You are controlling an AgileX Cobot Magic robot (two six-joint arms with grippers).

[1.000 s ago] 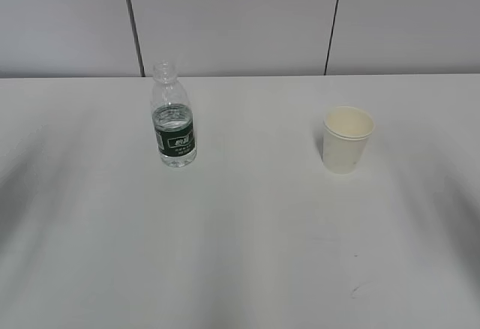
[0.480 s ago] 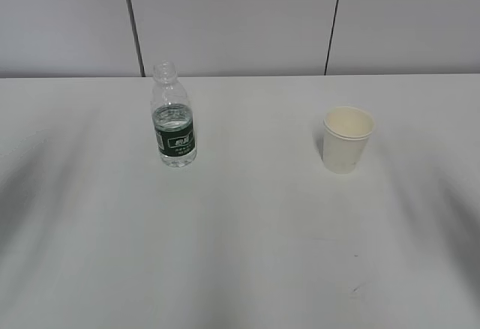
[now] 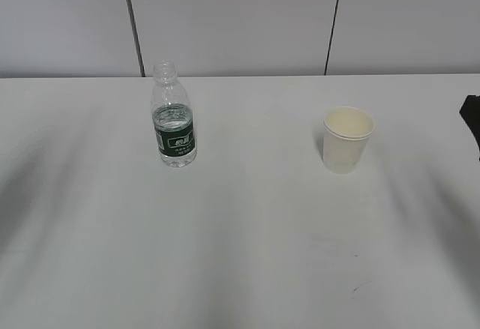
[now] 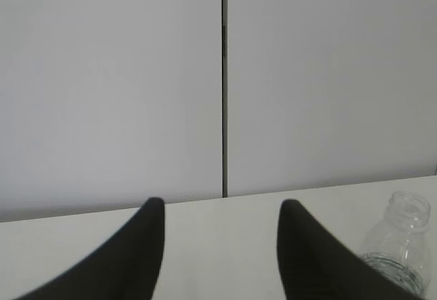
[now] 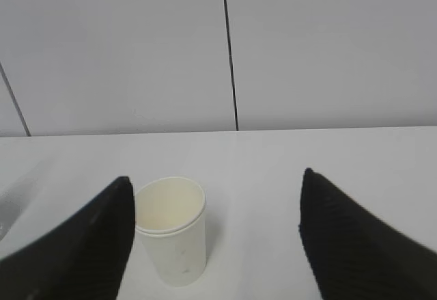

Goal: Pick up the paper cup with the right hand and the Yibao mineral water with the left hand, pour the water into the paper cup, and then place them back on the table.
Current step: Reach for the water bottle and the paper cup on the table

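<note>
White table (image 3: 247, 254): matte top, bearing both task things; grey panelled wall behind, with dark vertical seams.
Yibao mineral water (image 3: 173, 115): clear plastic bottle, upright, capless, partly filled; stands on the table well left of the paper cup and a little farther back.
Label on the bottle: dark green band with white print, too small to read; no brand legible.
Paper cup (image 3: 347, 139): plain white, cream inside, upright, mouth open, no writing seen; used as the landmark.
Left hand (image 4: 222, 208): fingers part open with nothing between them; bottle neck and shoulder (image 4: 399, 245) just right of the right finger, apart from it; far left of the cup, outside the exterior view.
Right hand (image 5: 215, 180): fingers spread wide, nothing gripped; cup (image 5: 171, 228) close beside the left finger, whether touching it cannot be told, rim lying within the gap toward that side.
Dark shape at right edge of exterior view (image 3: 472, 115): black, right of the cup, well apart from it.
Small dark mark (image 3: 356, 288): on the tabletop, nearer the camera than the cup.
</note>
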